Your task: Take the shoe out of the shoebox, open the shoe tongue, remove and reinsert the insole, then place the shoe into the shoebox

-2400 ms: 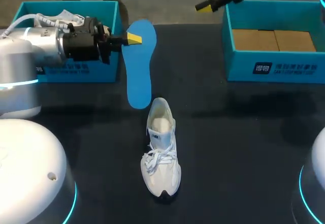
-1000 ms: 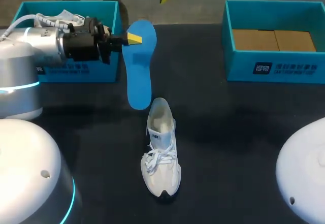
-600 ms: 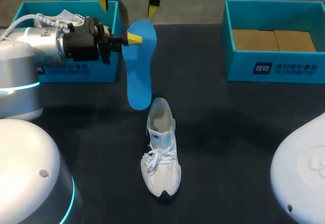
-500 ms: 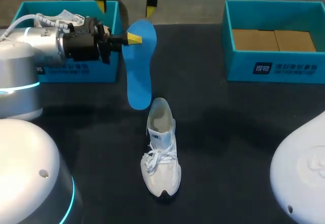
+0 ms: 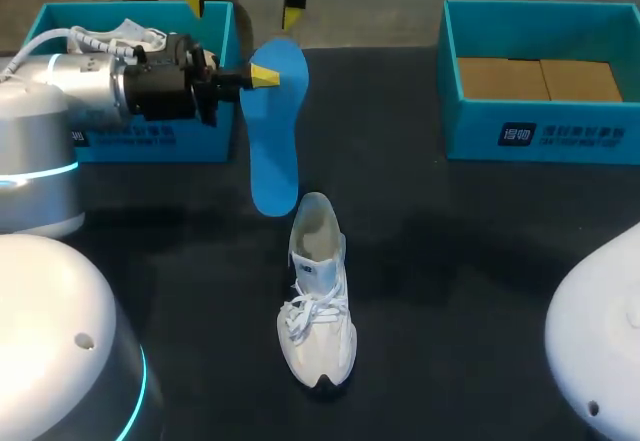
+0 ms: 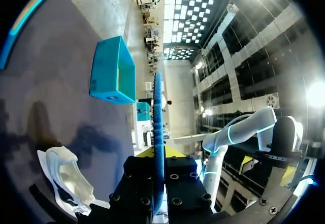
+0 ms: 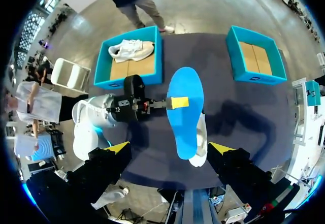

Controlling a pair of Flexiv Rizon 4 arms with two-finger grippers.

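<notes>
I find my left gripper (image 5: 265, 76) clenched on one end of the flat blue foam insole (image 5: 272, 141), which it holds face up with its other end near the heel of the white lace-up sneaker (image 5: 318, 301). The sneaker lies upright on the black table (image 5: 460, 261), outside and between the left teal cardboard shoebox (image 5: 150, 141), which holds a second white sneaker (image 7: 131, 49), and the right teal cardboard shoebox (image 5: 540, 136). My right gripper (image 7: 169, 148) hangs high over the table, its fingers spread wide and grasping nothing.
</notes>
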